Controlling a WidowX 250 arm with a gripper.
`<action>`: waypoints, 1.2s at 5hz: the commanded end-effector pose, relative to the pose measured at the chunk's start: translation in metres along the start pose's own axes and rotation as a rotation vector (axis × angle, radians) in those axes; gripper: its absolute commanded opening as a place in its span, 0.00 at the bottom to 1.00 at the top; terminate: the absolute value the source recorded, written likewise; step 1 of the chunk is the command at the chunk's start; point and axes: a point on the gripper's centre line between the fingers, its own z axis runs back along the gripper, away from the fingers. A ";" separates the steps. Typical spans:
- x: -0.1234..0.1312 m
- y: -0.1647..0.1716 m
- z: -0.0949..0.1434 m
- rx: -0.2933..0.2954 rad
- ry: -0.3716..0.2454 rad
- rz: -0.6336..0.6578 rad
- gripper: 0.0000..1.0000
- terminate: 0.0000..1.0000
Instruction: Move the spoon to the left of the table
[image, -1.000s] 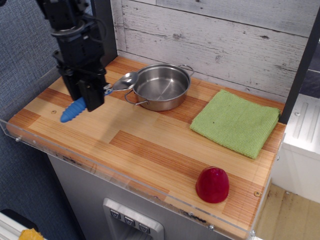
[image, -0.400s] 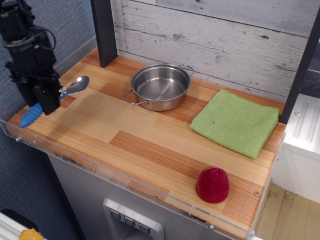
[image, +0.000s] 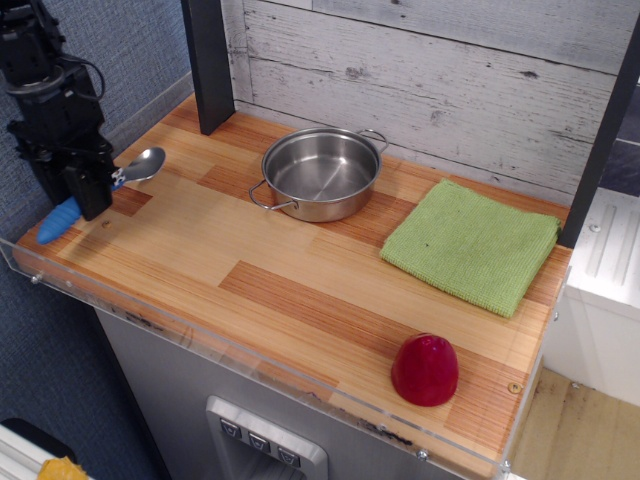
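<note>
The spoon (image: 142, 164) has a shiny silver bowl and a ribbed blue handle whose end (image: 58, 221) sticks out at the lower left. My black gripper (image: 90, 195) is shut on the spoon's handle at the far left end of the striped wooden table (image: 260, 270). The spoon lies low, close to the tabletop; I cannot tell whether it touches. The middle of the handle is hidden behind the gripper.
A round steel pot (image: 320, 172) with loop handles stands at the back middle. A green cloth (image: 470, 243) lies at the right. A red dome-shaped object (image: 424, 369) sits near the front right. A dark post (image: 208, 62) stands at the back left. Clear acrylic walls (image: 150, 312) edge the table.
My gripper has carried the spoon from beside the pot to the far left end of the table, and in the last moment it has sunk slightly lower.
</note>
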 end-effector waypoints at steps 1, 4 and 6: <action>0.033 -0.013 0.011 0.037 -0.034 -0.046 0.00 0.00; 0.021 -0.029 -0.005 0.027 0.060 -0.042 1.00 0.00; -0.005 -0.067 0.068 0.104 -0.049 -0.004 1.00 0.00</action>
